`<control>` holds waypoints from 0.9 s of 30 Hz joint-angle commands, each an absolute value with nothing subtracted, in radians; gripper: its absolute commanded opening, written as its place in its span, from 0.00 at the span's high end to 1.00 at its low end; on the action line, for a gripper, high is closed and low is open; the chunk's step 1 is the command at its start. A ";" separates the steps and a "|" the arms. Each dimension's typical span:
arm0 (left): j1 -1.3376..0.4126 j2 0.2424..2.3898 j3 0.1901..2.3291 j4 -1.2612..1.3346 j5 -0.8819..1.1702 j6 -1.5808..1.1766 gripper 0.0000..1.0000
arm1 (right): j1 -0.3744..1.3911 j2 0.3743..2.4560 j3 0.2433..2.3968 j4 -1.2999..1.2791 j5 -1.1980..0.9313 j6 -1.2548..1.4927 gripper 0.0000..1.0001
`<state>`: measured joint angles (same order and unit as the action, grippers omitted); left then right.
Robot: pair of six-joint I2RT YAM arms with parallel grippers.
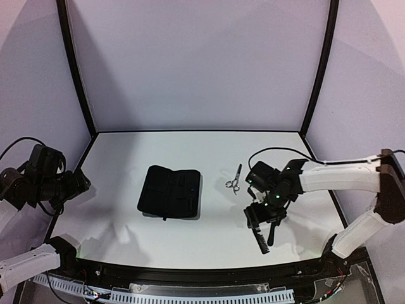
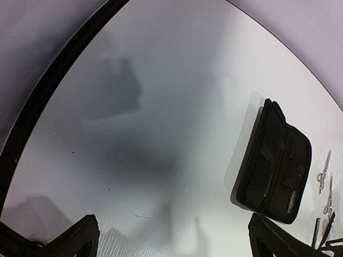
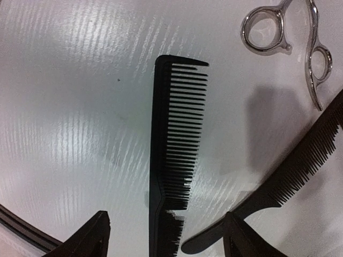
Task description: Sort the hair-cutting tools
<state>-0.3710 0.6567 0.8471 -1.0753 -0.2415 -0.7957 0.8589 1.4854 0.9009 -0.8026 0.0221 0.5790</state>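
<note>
A black comb (image 3: 171,155) lies flat on the white table, running between the open fingers of my right gripper (image 3: 166,238), which hovers just above it. A second black comb (image 3: 300,166) lies slanted to its right, its handle end by the right finger (image 3: 241,241). The ring handles of silver scissors (image 3: 289,32) show beyond them. From above, my right gripper (image 1: 256,220) is over the combs (image 1: 261,242), with one pair of scissors (image 1: 234,179) behind it. The left wrist view shows two pairs of scissors (image 2: 323,171). My left gripper (image 2: 174,243) is open and empty at the far left (image 1: 79,183).
A flat black zip case (image 1: 169,192) lies open at the table's middle, also in the left wrist view (image 2: 278,163). A black frame (image 1: 76,69) borders the table at the back and sides. The table's near edge (image 1: 209,269) is just in front of the combs.
</note>
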 commanded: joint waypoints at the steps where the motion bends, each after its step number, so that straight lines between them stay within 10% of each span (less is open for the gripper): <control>1: -0.371 0.657 0.854 -1.110 -0.273 -0.813 0.01 | 0.870 1.565 0.946 -0.777 0.054 0.540 0.33; 27: -0.371 0.622 0.854 -1.117 -0.294 -0.826 0.01 | 0.940 1.744 0.963 -0.752 0.131 0.615 0.70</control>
<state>-0.3710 0.6303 0.8471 -1.0863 -0.2824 -0.8200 0.9136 1.6914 0.9726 -0.7738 0.0884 0.5880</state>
